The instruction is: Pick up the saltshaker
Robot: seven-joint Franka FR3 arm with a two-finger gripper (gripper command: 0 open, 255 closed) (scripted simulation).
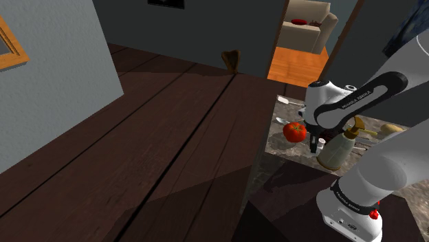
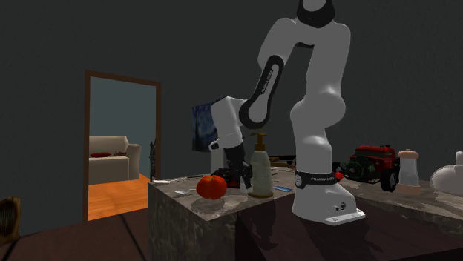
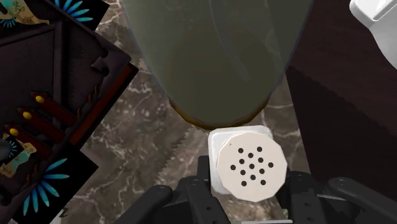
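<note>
a marble counter (image 2: 178,215) beside the white arm (image 2: 312,111) carries a tall soap bottle (image 2: 260,172) and a red tomato (image 2: 211,187). the black gripper (image 3: 249,191) sits low by the bottle, fingers pinching the white saltshaker (image 3: 249,164), which stands on the counter just beside that bottle.

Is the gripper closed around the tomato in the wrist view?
No, the gripper clasps the white saltshaker with the holed top, right beside the soap bottle.
</note>
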